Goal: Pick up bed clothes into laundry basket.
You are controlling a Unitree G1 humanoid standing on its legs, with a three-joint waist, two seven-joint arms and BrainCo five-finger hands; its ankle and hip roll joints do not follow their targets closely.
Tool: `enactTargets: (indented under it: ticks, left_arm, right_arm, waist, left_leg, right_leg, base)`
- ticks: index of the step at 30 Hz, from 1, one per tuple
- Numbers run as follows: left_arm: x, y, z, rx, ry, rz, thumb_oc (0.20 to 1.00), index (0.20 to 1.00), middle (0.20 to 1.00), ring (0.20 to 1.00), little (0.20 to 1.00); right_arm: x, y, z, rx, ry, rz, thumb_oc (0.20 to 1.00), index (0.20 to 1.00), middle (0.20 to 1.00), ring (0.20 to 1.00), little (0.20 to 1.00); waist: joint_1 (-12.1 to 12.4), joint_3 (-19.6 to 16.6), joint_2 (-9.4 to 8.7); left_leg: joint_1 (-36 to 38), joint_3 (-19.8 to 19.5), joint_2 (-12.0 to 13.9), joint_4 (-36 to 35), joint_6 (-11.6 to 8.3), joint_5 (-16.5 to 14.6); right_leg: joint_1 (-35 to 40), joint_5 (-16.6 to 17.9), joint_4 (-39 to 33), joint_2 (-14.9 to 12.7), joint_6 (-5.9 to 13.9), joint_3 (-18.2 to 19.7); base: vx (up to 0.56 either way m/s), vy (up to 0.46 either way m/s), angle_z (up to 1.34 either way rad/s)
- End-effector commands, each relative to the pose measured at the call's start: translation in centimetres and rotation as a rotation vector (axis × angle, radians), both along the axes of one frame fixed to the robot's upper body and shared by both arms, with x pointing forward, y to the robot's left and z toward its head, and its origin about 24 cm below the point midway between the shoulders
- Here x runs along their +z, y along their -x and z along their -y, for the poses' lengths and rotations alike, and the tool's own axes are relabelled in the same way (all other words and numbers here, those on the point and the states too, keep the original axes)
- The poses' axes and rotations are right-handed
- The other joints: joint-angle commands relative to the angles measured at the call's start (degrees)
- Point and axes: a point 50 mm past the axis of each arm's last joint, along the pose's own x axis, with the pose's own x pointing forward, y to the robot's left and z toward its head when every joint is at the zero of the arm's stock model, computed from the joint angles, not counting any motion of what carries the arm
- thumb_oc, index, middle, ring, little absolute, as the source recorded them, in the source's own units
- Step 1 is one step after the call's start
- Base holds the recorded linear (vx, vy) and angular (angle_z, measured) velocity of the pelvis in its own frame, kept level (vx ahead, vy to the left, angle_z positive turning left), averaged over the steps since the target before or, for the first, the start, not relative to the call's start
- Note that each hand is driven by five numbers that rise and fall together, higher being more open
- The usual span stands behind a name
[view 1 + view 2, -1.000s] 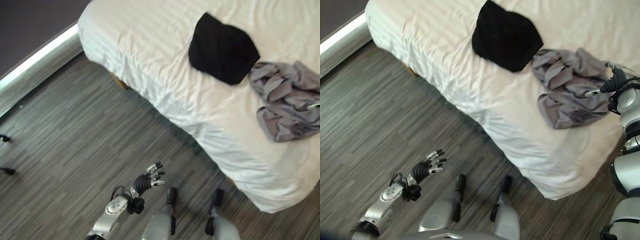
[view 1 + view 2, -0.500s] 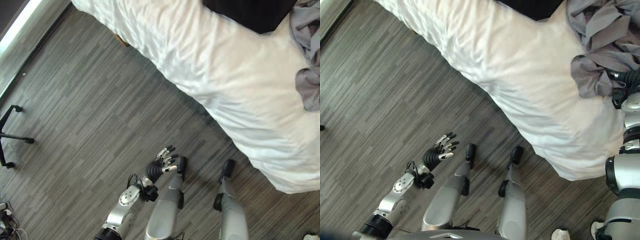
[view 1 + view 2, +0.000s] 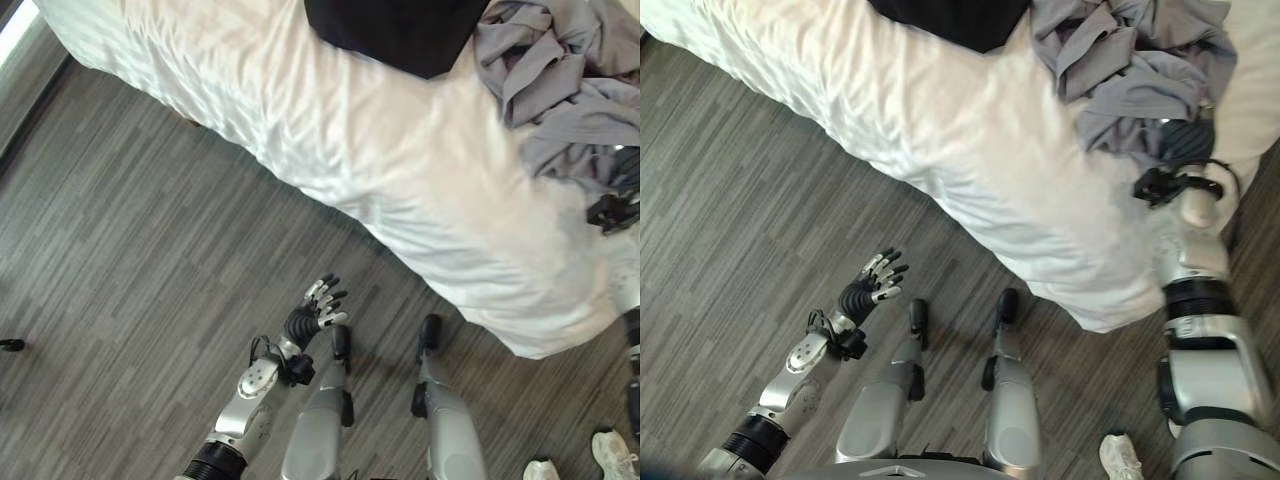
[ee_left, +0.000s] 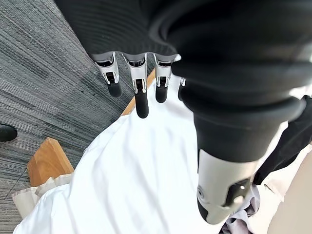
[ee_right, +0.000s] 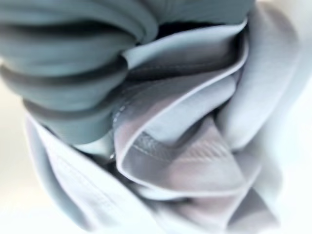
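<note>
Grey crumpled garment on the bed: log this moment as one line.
right hand: buried in grey crumpled garment, grip unseen | left hand: open over floor | black cloth: on white bed, untouched

We see wide bare floor [image 3: 130, 250] to our left of the bed [image 3: 400, 190], and our left hand [image 3: 312, 310] hangs over it with straight fingers and nothing near. On the bed, the grey clothes [image 3: 1130, 60] lie heaped just beside a black garment [image 3: 400, 30], and our right hand [image 3: 1180, 150] is pressed into the heap's near edge. The bed's white side hangs between the floor and the heap.
</note>
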Motion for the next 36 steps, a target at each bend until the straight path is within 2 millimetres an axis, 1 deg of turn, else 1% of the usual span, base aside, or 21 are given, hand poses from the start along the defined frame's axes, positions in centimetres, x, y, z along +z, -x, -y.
enactTargets:
  ticks: [1,2,3,4,5,6,8,9,10,12,13,15,16,18,19,20,27,29,30,34,36]
  left_arm:
    - [0.7,0.0,-0.5,0.023,0.006,0.043,1.0,1.0,1.0,1.0,1.0]
    - [0.0,0.1,-0.5,0.047,0.015,0.0,1.0,1.0,1.0,1.0,1.0]
    - [-0.2,0.0,-0.5,0.054,0.011,-0.01,1.0,1.0,1.0,1.0,1.0]
    - [-0.2,-0.1,-0.5,0.055,0.008,-0.011,1.0,1.0,1.0,1.0,1.0]
    - [-0.3,-0.2,-0.3,0.054,0.004,-0.015,1.0,1.0,1.0,1.0,1.0]
    - [-0.7,0.1,-0.4,0.058,-0.004,-0.035,1.0,1.0,1.0,1.0,1.0]
    - [-1.1,0.3,-0.5,0.056,-0.017,-0.051,1.0,1.0,1.0,1.0,1.0]
    - [-1.3,0.4,-0.5,0.059,-0.023,-0.06,1.0,1.0,1.0,1.0,1.0]
    - [-1.6,0.6,-0.9,0.076,-0.036,-0.076,1.0,1.0,1.0,1.0,1.0]
    - [-1.8,0.8,-1.0,0.082,-0.044,-0.089,1.0,1.0,1.0,1.0,1.0]
    - [-1.9,1.0,-1.2,0.084,-0.048,-0.093,1.0,1.0,1.0,1.0,1.0]
    - [-2.6,1.5,-1.6,0.104,-0.054,-0.123,1.0,1.0,1.0,1.0,1.0]
    - [-2.6,1.6,-1.6,0.104,-0.055,-0.124,1.0,1.0,1.0,1.0,1.0]
    - [-3.1,2.0,-1.7,0.118,-0.051,-0.15,1.0,1.0,1.0,1.0,1.0]
    - [-3.3,2.1,-1.8,0.12,-0.052,-0.156,1.0,1.0,1.0,1.0,1.0]
    - [-3.4,2.3,-2.0,0.126,-0.059,-0.16,1.0,1.0,1.0,1.0,1.0]
    - [-3.3,2.4,-2.4,0.137,-0.085,-0.148,1.0,1.0,1.0,1.0,1.0]
    - [-3.3,2.4,-2.5,0.14,-0.083,-0.147,1.0,1.0,1.0,1.0,1.0]
    - [9.3,-0.7,-11.2,0.604,0.003,0.467,1.0,1.0,1.0,1.0,1.0]
    - [9.9,-1.0,-11.4,0.607,0.011,0.491,1.0,1.0,1.0,1.0,1.0]
    - [10.9,-1.2,-11.5,0.61,-0.02,0.53,1.0,1.0,1.0,1.0,1.0]
  right_arm:
    - [2.1,0.3,-1.1,0.102,-0.152,0.183,0.2,0.2,0.2,0.2,0.2]
    - [3.4,0.5,-4.9,0.251,-0.335,0.292,0.2,0.2,0.2,0.2,0.2]
    - [4.3,0.8,-6.4,0.316,-0.371,0.346,0.2,0.2,0.2,0.2,0.2]
    - [4.9,1.2,-7.7,0.372,-0.408,0.385,0.2,0.2,0.2,0.2,0.2]
    - [6.3,1.8,-9.2,0.436,-0.434,0.457,0.2,0.2,0.2,0.2,0.2]
    - [6.9,2.5,-10.2,0.461,-0.478,0.494,0.2,0.2,0.2,0.2,0.2]
    - [7.6,3.7,-11.0,0.492,-0.473,0.544,0.2,0.2,0.2,0.2,0.2]
    - [7.9,4.1,-11.0,0.492,-0.462,0.558,0.2,0.2,0.2,0.2,0.2]
    - [8.2,5.1,-10.9,0.48,-0.442,0.583,0.2,0.2,0.2,0.2,0.2]
    - [8.4,5.8,-10.7,0.47,-0.427,0.606,0.2,0.2,0.2,0.2,0.2]
    - [8.4,6.0,-10.3,0.453,-0.419,0.609,0.2,0.2,0.2,0.2,0.2]
    - [8.4,6.6,-8.5,0.353,-0.403,0.634,0.2,0.2,0.2,0.2,0.2]
    - [8.4,6.6,-8.5,0.352,-0.403,0.632,0.2,0.2,0.2,0.2,0.2]
    - [7.9,6.9,-7.6,0.294,-0.405,0.629,0.2,0.2,0.2,0.2,0.2]
    - [7.4,7.0,-7.3,0.279,-0.409,0.616,0.2,0.2,0.2,0.2,0.2]
    - [6.1,7.2,-6.6,0.234,-0.398,0.57,0.2,0.2,0.2,0.2,0.2]
    - [-0.2,7.6,-5.9,0.194,-0.397,0.331,0.2,0.2,0.2,0.2,0.2]
    - [-0.6,7.7,-5.9,0.197,-0.399,0.319,0.2,0.2,0.2,0.2,0.2]
    - [-6.4,11.1,2.2,-0.043,-0.361,0.223,0.2,0.2,0.2,0.2,0.2]
    - [-6.9,11.6,2.4,-0.05,-0.337,0.203,0.2,0.2,0.2,0.2,0.2]
    - [-7.0,11.6,2.4,-0.039,-0.31,0.179,0.2,0.2,0.2,0.2,0.2]
  waist:
    - [1.3,-1.3,-2.86]
    - [1.7,-3.3,-3.32]
    - [1.7,-4.4,-3.68]
    - [1.9,-5.4,-3.97]
    - [2.1,-6.5,-4.05]
    - [2.4,-8.6,-4.44]
    - [2.5,-10.9,-4.89]
    - [2.5,-11.9,-5.06]
    - [2.4,-13.6,-5.3]
    - [2.3,-14.6,-5.39]
    - [2.2,-15.4,-5.44]
    - [2.2,-17.8,-5.61]
    - [2.2,-17.8,-5.62]
    - [1.9,-18.7,-5.6]
    - [1.8,-18.9,-5.61]
    - [1.6,-19.3,-5.62]
    - [1.1,-18.4,-5.71]
    - [1.0,-18.2,-5.68]
    - [-9.2,-17.3,-5.12]
    - [-10.0,-17.7,-4.21]
    - [-10.2,-17.3,-3.98]
  left_leg:
    - [1.8,2.8,2.5,0.3,-3.42,1.1]
    - [4.5,3.2,2.7,0.3,-3.14,0.1]
    - [5.5,3.4,2.6,0.3,-2.92,-0.1]
    - [6.8,3.6,2.6,0.3,-2.76,-0.5]
    - [8.4,3.7,2.7,0.3,-2.62,-1.1]
    - [10.8,4.0,2.5,0.3,-2.24,-1.8]
    - [13.1,4.0,2.3,0.3,-1.79,-2.3]
    - [14.1,4.1,2.1,0.3,-1.54,-2.7]
    - [16.0,4.1,1.9,0.5,-1.05,-3.5]
    - [16.9,4.0,1.8,0.7,-0.82,-4.0]
    - [17.7,4.0,1.6,0.7,-0.64,-4.4]
    - [19.4,4.1,1.3,0.8,-0.24,-5.3]
    - [19.4,4.1,1.3,0.8,-0.24,-5.3]
    - [19.9,4.0,1.1,1.0,0.11,-5.8]
    - [20.1,4.1,1.0,1.0,0.18,-5.9]
    - [20.3,4.2,1.0,1.1,0.38,-6.1]
    - [20.8,4.4,1.2,1.7,0.55,-6.4]
    - [20.8,4.4,1.2,1.8,0.54,-6.4]
    - [30.9,20.5,3.3,0.3,-0.71,-13.6]
    - [32.3,20.6,4.3,0.3,-1.14,-13.2]
    - [32.1,21.3,5.2,4.9,-2.19,-13.0]
  right_leg:
    - [3.2,-0.6,0.7,-5.4,4.23,3.2]
    - [5.9,-1.4,0.7,-5.2,4.15,3.0]
    - [6.8,-1.5,0.7,-5.2,4.04,3.0]
    - [8.1,-1.9,0.7,-5.2,3.98,2.9]
    - [9.6,-2.6,0.7,-5.1,3.85,2.8]
    - [12.1,-3.5,0.7,-4.9,3.66,2.7]
    - [14.3,-4.3,1.4,-5.1,3.49,2.4]
    - [15.0,-4.9,2.1,-5.1,3.48,2.4]
    - [16.4,-6.4,3.9,-5.2,3.43,2.4]
    - [17.1,-7.3,5.1,-5.3,3.4,2.2]
    - [17.7,-7.7,5.5,-5.4,3.42,2.2]
    - [19.3,-8.4,5.8,-5.6,3.52,1.8]
    - [19.4,-8.4,5.8,-5.6,3.53,1.7]
    - [19.8,-8.9,6.2,-5.7,3.52,1.7]
    - [19.8,-9.0,6.3,-5.7,3.48,1.8]
    - [19.9,-9.1,6.4,-5.5,3.43,2.0]
    - [20.3,-9.3,6.6,-5.0,3.15,2.2]
    - [20.3,-9.4,6.7,-5.0,3.12,2.2]
    - [8.1,0.9,18.5,-12.1,6.74,-12.6]
    - [8.2,-3.4,20.5,-11.6,5.41,-13.1]
    - [9.6,-5.7,19.7,-10.3,4.09,-13.3]
  base:
    - [0.09,0.0,0.02]
    - [0.12,-0.001,0.07]
    - [0.13,-0.008,-0.01]
    - [0.09,0.004,-0.04]
    - [0.17,0.007,-0.05]
    - [0.16,0.012,0.05]
    - [0.15,0.021,0.1]
    - [0.15,0.044,0.14]
    - [0.1,0.031,0.11]
    - [0.1,0.021,0.05]
    - [0.12,0.027,0.07]
    - [0.11,0.025,0.15]
    - [0.07,0.016,0.15]
    - [0.01,0.008,0.03]
    - [0.02,0.021,-0.06]
    - [0.02,0.013,-0.06]
    - [0.0,-0.007,-0.03]
    - [0.0,-0.006,-0.02]
    - [0.01,-0.042,0.08]
    - [0.06,-0.109,0.74]
    - [0.05,-0.152,-0.52]
